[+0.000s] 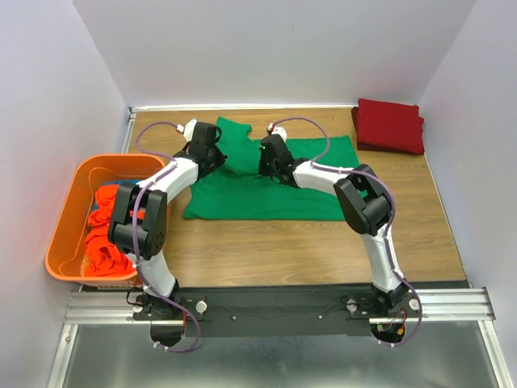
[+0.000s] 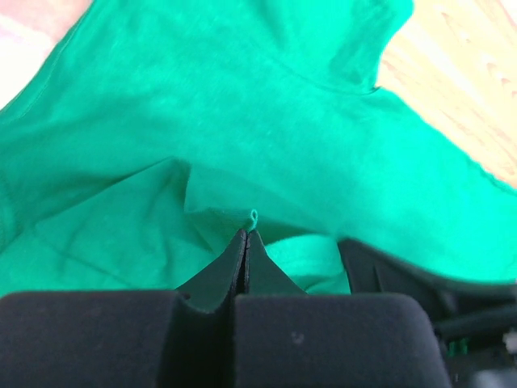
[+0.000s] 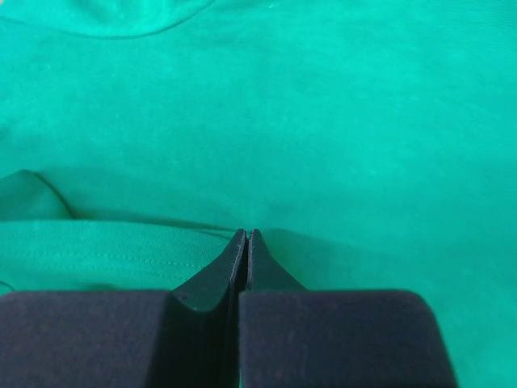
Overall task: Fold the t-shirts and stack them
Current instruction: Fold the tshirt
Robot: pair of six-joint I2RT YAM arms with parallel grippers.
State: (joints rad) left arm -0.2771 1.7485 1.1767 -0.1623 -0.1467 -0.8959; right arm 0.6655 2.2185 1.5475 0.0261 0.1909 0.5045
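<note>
Two pinches: left gripper (image 2: pixel 247 236) and right gripper (image 3: pixel 247 234) are clamping green t-shirt (image 1: pixel 266 196) cloth at its left half; its long axis is running crosswise, bulk rightward.

The overhead view is bright and evenly lit from above, sharp edge to edge, with only faint, soft shadows on the light brown wooden table (image 1: pixel 307 242). Both wrist views are softer. The bright green cotton t-shirt (image 2: pixel 242 105) looks slightly blurred, the nearest foreground is out of focus, and bare wood at the left wrist view's upper right is washed out by glare.
</note>
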